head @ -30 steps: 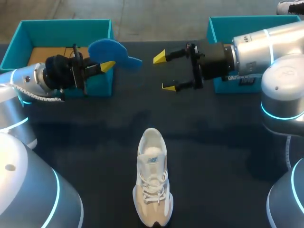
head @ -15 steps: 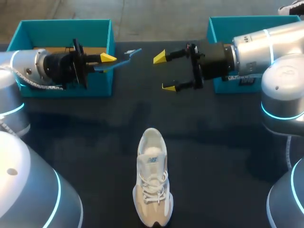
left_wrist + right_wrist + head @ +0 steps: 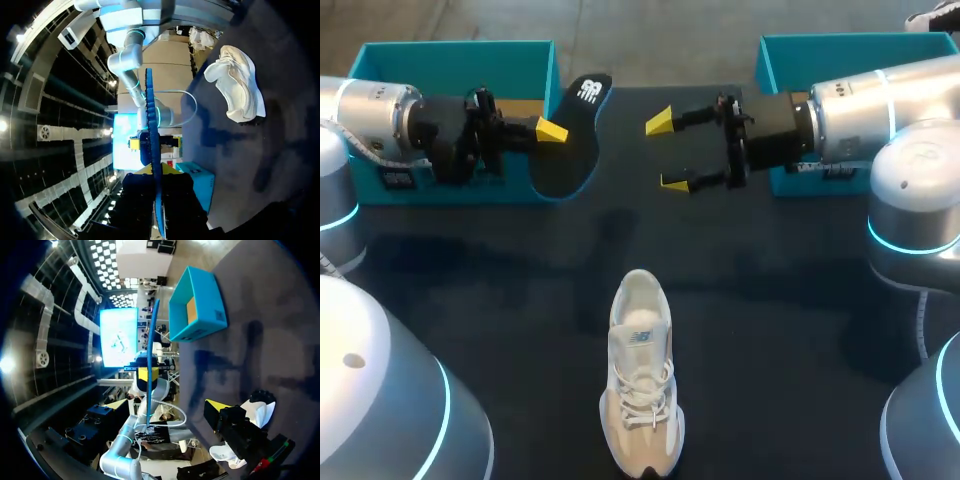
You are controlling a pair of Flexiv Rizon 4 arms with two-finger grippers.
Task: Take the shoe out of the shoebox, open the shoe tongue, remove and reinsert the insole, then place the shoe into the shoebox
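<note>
The white sneaker [image 3: 640, 375] stands on the dark table near its front edge, toe pointing towards me; it also shows in the left wrist view [image 3: 237, 82]. My left gripper [image 3: 546, 130] is shut on the insole [image 3: 570, 135], held in the air before the left teal shoebox [image 3: 450, 62], its dark side facing up. From the left wrist the insole [image 3: 150, 125] is seen edge-on, rising out of the gripper [image 3: 156, 172]. My right gripper [image 3: 666, 152] hangs open and holds nothing, a little to the insole's right. In the right wrist view the insole [image 3: 151, 345] stands ahead of that gripper [image 3: 167, 404].
A second teal box [image 3: 820, 50] stands at the back right, partly behind my right arm. The left shoebox [image 3: 197, 305] has a brown cardboard floor. Dark tabletop [image 3: 770, 300] lies bare between the grippers and the sneaker.
My left gripper has turned the insole over: blue face up, then edge-on, now its dark side up. The right arm and the sneaker have stayed put.
</note>
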